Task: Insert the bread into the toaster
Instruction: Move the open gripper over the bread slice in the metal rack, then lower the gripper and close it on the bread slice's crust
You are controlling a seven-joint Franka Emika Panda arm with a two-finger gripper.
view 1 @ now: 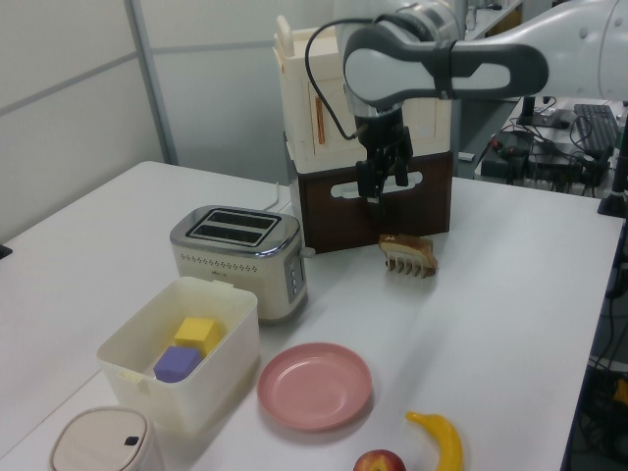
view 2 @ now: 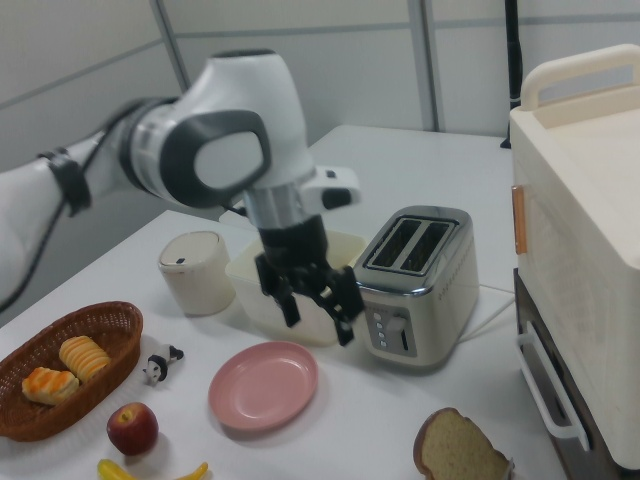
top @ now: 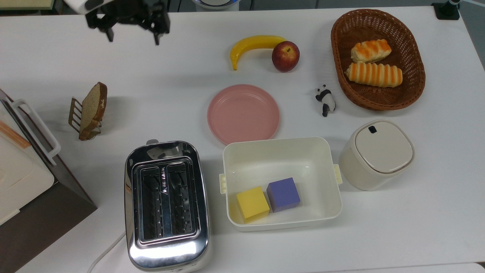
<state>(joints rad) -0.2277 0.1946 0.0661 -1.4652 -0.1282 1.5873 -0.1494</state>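
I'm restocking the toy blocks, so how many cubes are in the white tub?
2, both in the white tub: a yellow cube and a purple cube touching it on the top view's right. None seems hidden.

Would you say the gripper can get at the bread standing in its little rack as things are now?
Probably yes. The gripper hangs open above bare table, apart from the bread, which stands upright in its rack with its top edge exposed. Nothing lies between them in the top view; the big appliance sits off to one side.

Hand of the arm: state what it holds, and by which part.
Nothing is held. The hand is open and empty above the bare table, apart from the bread, which leans upright in its small rack.
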